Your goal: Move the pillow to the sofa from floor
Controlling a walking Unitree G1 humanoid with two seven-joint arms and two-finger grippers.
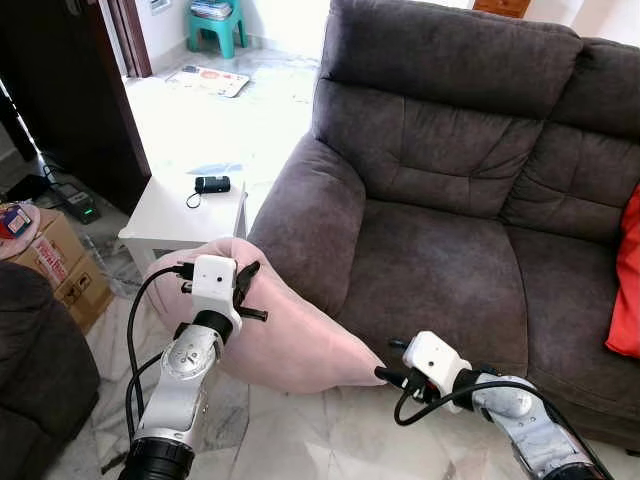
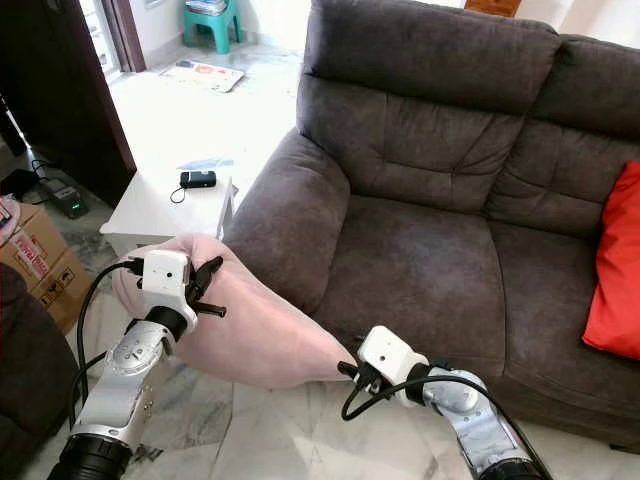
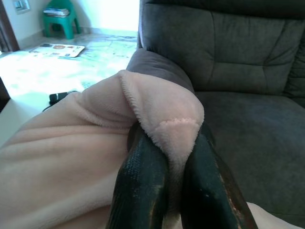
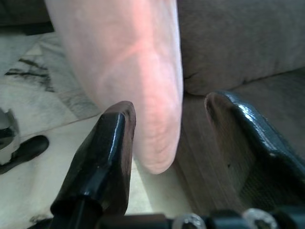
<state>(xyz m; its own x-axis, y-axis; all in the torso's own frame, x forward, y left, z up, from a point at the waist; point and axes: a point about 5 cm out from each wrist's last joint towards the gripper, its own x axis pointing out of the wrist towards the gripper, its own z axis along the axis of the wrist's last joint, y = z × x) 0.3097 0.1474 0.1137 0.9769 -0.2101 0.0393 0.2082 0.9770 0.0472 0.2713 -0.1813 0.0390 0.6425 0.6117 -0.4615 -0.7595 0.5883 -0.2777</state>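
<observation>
The pink pillow (image 1: pixel 290 335) hangs in the air in front of the sofa (image 1: pixel 450 200), beside its arm, above the floor (image 1: pixel 300 430). The left gripper (image 3: pixel 167 176) pinches its upper corner, jaws closed on the cloth; the left wrist view shows this up close. The right gripper (image 4: pixel 171 138) sits at the pillow's lower tip, jaws open around it. A white side table (image 1: pixel 170 215) holds a small black thing (image 1: pixel 212 184). A red cushion (image 2: pixel 612 265) lies on the sofa.

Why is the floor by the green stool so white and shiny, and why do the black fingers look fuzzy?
Left eye view: daylight washes out the floor near the green stool. Right wrist view: the right tool and pink pillow sit too close, so they blur.
</observation>
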